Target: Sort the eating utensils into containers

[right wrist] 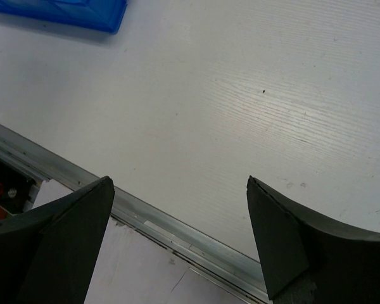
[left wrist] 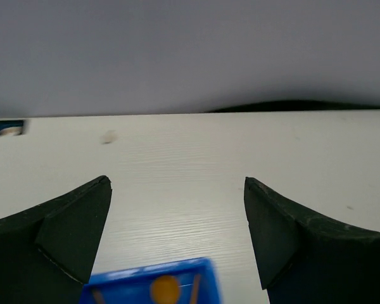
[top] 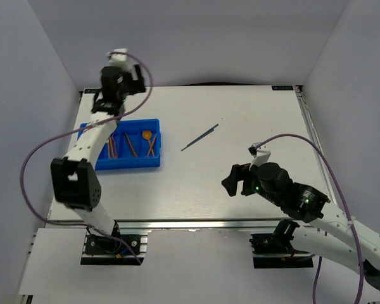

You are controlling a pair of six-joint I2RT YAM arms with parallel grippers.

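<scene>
**Status:** sort nearly complete, judging by layout.

**Done:** The tray sits on the left of the table, partly under the L arm. It holds several orange/red utensils, incl. an orange spoon in a right-hand compartment. Count per compartment: cannot tell, as the arm hides part of the tray.

**Left to do:** Two dark utensils lie on bare table, well apart from the tray, to its right. Type (fork/spoon/stick): stick. No other loose items visible.

**L end effector:** jaws wide, nothing between them, positioned above the tray's far rim.

**R end effector:** jaws wide, empty, above the near-right table area close to the front rail.

**Next step (est.):** pick up the dark utensils and place them in the tray. The R arm looks nearer.
</scene>
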